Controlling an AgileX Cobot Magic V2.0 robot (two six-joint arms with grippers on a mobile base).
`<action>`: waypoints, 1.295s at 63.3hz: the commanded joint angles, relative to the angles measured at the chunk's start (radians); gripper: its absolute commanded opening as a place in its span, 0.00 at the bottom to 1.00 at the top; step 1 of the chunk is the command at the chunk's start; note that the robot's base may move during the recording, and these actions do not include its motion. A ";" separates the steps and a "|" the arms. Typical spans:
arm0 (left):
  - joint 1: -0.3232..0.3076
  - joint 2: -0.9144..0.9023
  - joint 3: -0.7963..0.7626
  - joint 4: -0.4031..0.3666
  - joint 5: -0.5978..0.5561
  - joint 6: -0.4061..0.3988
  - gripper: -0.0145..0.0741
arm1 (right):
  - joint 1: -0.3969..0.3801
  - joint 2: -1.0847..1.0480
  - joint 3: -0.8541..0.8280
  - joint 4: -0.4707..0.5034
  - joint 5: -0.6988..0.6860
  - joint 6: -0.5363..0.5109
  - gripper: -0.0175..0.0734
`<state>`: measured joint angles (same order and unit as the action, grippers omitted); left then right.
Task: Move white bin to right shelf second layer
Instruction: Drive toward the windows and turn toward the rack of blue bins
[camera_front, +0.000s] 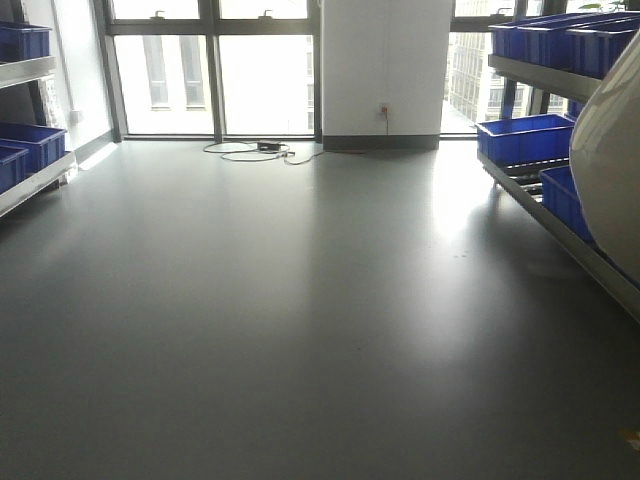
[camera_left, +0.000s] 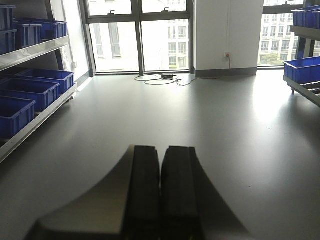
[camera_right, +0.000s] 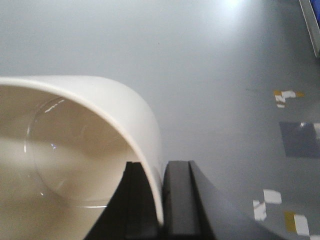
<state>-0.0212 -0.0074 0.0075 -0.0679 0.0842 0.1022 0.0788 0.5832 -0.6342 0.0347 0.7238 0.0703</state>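
Observation:
The white bin (camera_right: 75, 150) is a glossy cream tub that fills the left of the right wrist view, its mouth toward the camera. My right gripper (camera_right: 162, 167) is shut on its rim wall, one finger inside and one outside, above the grey floor. In the front view the bin's wall (camera_front: 610, 170) bulges in at the right edge, in front of the right shelf. That shelf's roller-rail level (camera_front: 528, 172) shows dark gaps beside a blue crate (camera_front: 525, 138). My left gripper (camera_left: 161, 148) is shut on nothing and points down the room.
A left shelf (camera_front: 35, 180) holds blue crates (camera_left: 30, 92). More blue crates (camera_front: 560, 40) sit on the right shelf's top level. A cable and power strip (camera_front: 262, 148) lie by the windows near a white pillar (camera_front: 385, 70). Tape marks (camera_right: 287, 95) dot the floor.

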 joint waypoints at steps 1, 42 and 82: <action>0.002 -0.016 0.037 -0.006 -0.084 -0.003 0.26 | -0.007 -0.002 -0.033 0.006 -0.084 -0.002 0.25; 0.002 -0.016 0.037 -0.006 -0.084 -0.003 0.26 | -0.007 -0.002 -0.033 0.006 -0.084 -0.002 0.25; 0.002 -0.016 0.037 -0.006 -0.084 -0.003 0.26 | -0.007 -0.002 -0.033 0.006 -0.084 -0.002 0.25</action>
<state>-0.0212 -0.0074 0.0075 -0.0679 0.0842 0.1022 0.0788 0.5832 -0.6342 0.0347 0.7238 0.0703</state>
